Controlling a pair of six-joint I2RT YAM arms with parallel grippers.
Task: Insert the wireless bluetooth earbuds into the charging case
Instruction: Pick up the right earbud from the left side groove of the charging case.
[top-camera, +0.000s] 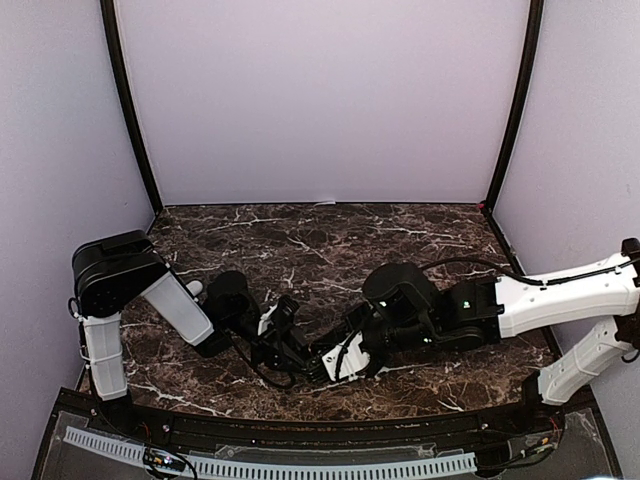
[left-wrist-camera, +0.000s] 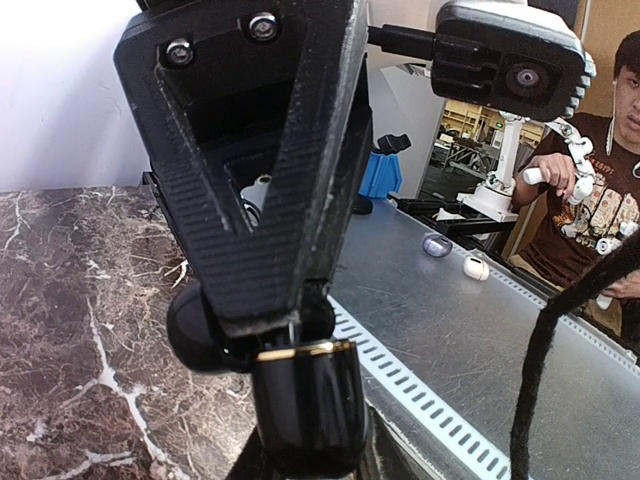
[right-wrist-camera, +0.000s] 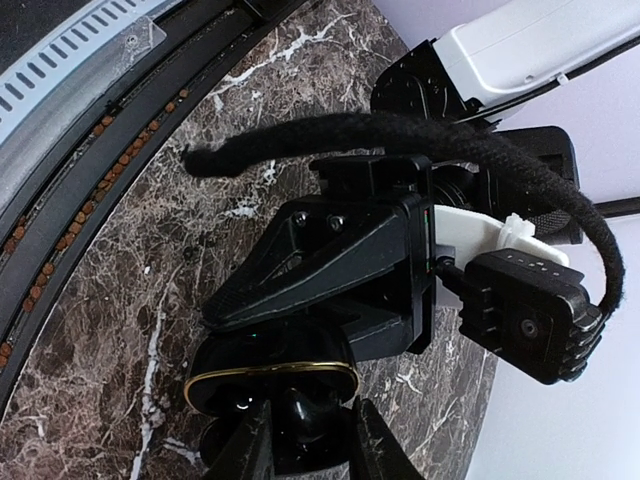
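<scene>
Charging case (left-wrist-camera: 305, 400) pinched in your left fingers (left-wrist-camera: 260, 250); right fingers (right-wrist-camera: 370, 455) flank its mouth, grip unclear. Insertion looks underway, unconfirmed.

The charging case (right-wrist-camera: 270, 385) sits between the left gripper (left-wrist-camera: 262, 318) and right gripper (right-wrist-camera: 305, 450), near the table's (top-camera: 400, 240) front edge

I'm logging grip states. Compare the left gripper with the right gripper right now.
The left gripper is shut on the gold-rimmed black charging case; the right gripper's fingers stand apart at that case, grip unclear. The left gripper reaches in from the left of the marble table; the right gripper comes from the right. Both are black and meet near the table's front edge.
</scene>
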